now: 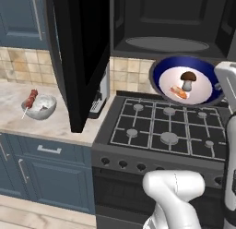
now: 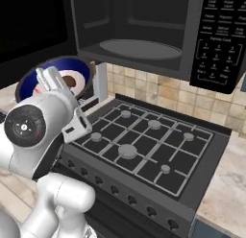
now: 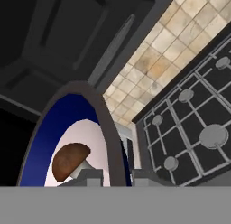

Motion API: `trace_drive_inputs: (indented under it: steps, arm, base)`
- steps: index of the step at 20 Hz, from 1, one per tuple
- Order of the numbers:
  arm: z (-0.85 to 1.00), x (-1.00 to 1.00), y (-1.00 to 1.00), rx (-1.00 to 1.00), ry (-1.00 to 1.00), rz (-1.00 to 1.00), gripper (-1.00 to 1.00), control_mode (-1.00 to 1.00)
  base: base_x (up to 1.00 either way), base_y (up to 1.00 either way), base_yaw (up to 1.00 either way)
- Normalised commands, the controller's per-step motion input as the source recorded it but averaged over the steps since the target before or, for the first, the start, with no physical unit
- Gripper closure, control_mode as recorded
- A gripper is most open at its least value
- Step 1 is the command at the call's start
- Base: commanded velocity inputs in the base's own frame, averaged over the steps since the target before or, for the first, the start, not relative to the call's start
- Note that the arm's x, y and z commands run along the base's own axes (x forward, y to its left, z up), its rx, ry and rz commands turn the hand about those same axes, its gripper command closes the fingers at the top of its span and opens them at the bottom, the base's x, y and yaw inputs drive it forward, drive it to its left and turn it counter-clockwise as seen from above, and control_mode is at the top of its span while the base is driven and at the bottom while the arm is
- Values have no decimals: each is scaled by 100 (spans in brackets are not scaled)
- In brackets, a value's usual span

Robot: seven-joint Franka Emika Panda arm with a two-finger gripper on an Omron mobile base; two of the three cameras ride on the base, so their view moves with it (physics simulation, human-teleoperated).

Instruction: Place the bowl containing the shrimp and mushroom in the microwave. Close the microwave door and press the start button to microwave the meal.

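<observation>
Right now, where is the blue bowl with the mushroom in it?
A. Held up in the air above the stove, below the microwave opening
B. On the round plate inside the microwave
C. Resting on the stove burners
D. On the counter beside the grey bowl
A: the bowl is gripped at its rim by the gripper, hanging above the stove and below the microwave opening.

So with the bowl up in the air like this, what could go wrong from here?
1. The bowl hangs tilted over the stove, pinched at its rim by the gripper; the mushroom and shrimp could slide out.
2. The bowl sits just below the microwave opening and might clip the lower edge.
3. The microwave door stands wide open beside the swing path.
</observation>
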Motion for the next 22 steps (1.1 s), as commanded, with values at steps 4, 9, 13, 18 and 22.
trace_drive_inputs:
  steps: [4, 9, 13, 18, 22]
  arm:
    - [75, 24, -10, 0, 4, -12, 100, -100]
    - [44, 27, -35, 1, 12, -5, 100, -100]
    - [1, 29, -45, 4, 9, 0, 100, -100]
    - [10, 53, -17, 8, 6, -11, 100, -100]
    - [12, 64, -15, 12, 0, -18, 100, -100]
  base:
    - [0, 0, 0]
    - [0, 0, 0]
    - [0, 0, 0]
    - [0, 0, 0]
    - [0, 0, 0]
